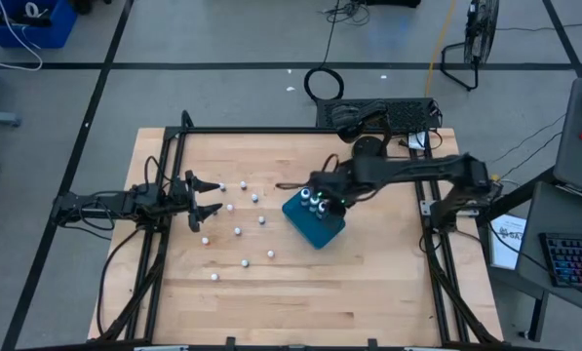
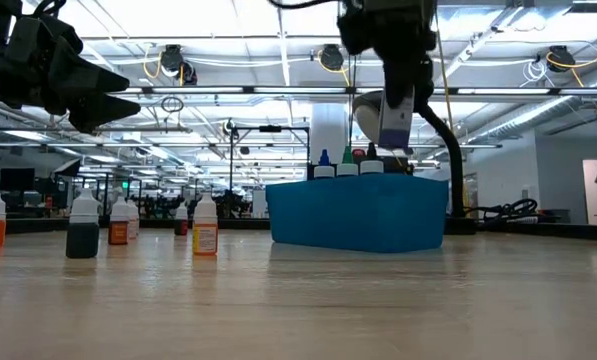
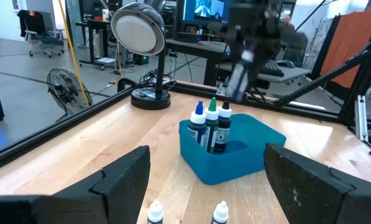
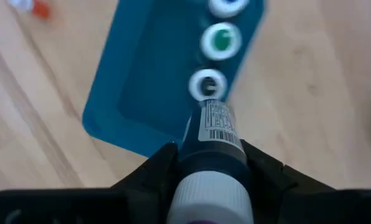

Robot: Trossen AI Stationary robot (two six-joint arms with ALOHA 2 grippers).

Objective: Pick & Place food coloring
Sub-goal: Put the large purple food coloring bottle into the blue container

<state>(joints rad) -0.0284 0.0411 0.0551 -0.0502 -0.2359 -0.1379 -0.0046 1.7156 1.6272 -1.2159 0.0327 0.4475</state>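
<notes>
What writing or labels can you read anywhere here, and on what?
None can be read.
Barcode label on the food coloring bottle in the right claw: bars and print too blurred to read.
Labels on the loose bottles standing on the table: too small to read.
Screens in the room behind: blurred.

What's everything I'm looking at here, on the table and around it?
Table: one, light wood, black-framed.
Box: one, teal, right of the table's centre.
Food coloring bottles in the box: three, dark bodies, in a row along one wall.
Held food coloring bottle: one, dark with a white cap, above the box.
Loose bottles: about ten, white caps, scattered left of the box.
Floor fan: one, black, beyond the table.
Keyboard: one, black, on a side desk.
Left tool: open, at the table's left side.
Right tool: shut on the held bottle.
</notes>
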